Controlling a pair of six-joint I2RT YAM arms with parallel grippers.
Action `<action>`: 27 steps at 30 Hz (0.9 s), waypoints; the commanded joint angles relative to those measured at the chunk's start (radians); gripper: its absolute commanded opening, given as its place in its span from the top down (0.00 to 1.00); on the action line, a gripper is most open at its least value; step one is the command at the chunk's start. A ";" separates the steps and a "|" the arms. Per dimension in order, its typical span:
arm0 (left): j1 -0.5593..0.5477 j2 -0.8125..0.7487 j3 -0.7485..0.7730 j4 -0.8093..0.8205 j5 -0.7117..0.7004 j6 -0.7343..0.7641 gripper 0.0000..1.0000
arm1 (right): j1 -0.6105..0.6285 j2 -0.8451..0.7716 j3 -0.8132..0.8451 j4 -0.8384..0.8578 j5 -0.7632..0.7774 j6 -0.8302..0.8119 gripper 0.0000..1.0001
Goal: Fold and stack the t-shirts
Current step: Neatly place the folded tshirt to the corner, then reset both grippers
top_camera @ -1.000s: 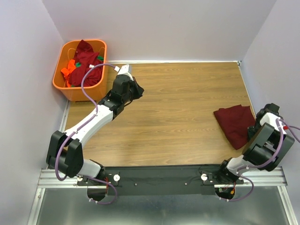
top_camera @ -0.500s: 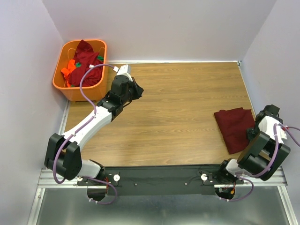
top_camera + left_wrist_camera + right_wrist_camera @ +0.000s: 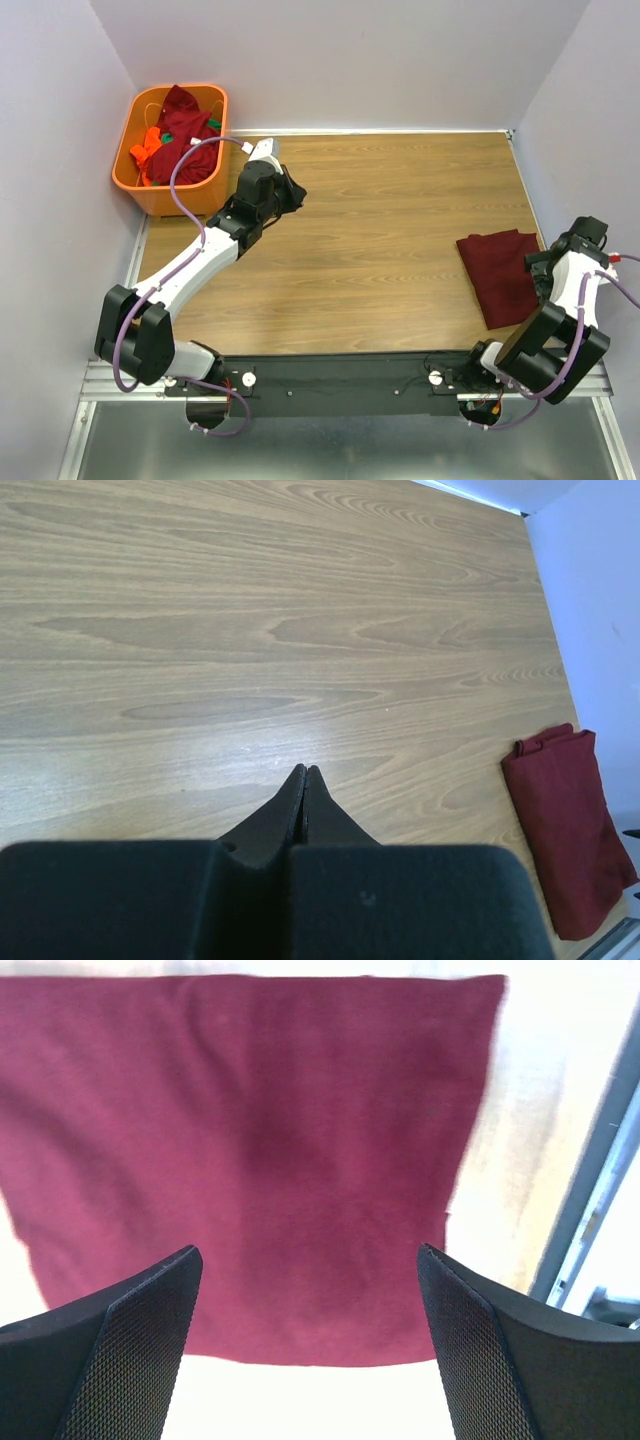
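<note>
T-shirt [image 3: 497,275], plain maroon, folded, lies under the right hand [image 3: 308,1252], fingers [image 3: 130,1330] spread.

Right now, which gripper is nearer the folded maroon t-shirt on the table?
Right. The right gripper hovers open directly over the folded maroon t-shirt at the right edge of the table. The left gripper, shut, sits far across it, beside the orange basket.

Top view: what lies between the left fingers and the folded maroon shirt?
Only bare tabletop separates the left fingers from the folded maroon shirt, as the top view shows.
</note>
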 commanded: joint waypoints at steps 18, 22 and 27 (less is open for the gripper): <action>-0.009 -0.102 -0.155 0.108 0.024 -0.004 1.00 | 0.753 0.087 0.085 0.249 0.110 0.056 0.00; -0.014 -0.134 -0.214 0.128 -0.028 0.002 1.00 | 1.020 0.180 0.180 0.291 0.176 0.043 0.00; -0.035 -0.197 -0.284 0.156 -0.083 0.019 1.00 | 1.217 0.282 0.277 0.413 0.090 -0.045 0.00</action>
